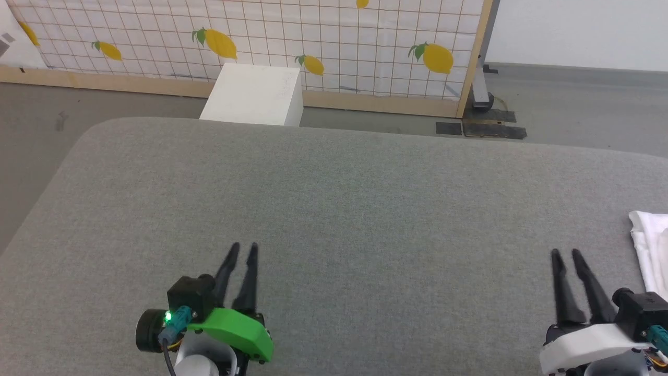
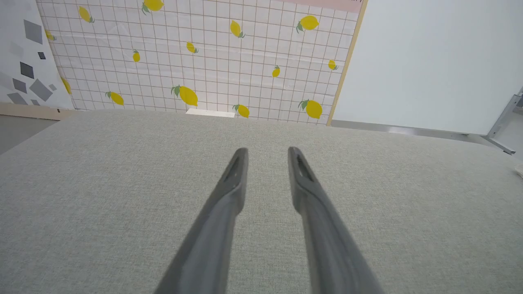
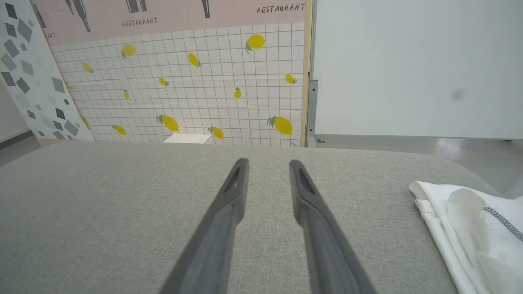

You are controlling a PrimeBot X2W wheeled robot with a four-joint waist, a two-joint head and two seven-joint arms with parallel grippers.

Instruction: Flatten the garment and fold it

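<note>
The garment, white thin fabric, lies at the right edge of the grey padded table; most of it runs out of the head view. In the right wrist view the garment sits at lower right, showing a grey zigzag seam. My right gripper hovers just left of it, apart from the cloth, its fingers parted and empty. The same gap shows between my right gripper fingers in its own view. My left gripper stands over bare table at lower left, open with nothing between its fingers.
A rigid white box stands on the floor beyond the table's far edge, before a lemon-patterned partition. A metal stand foot and dark floor patches lie at the back right. Grey floor lies left of the table.
</note>
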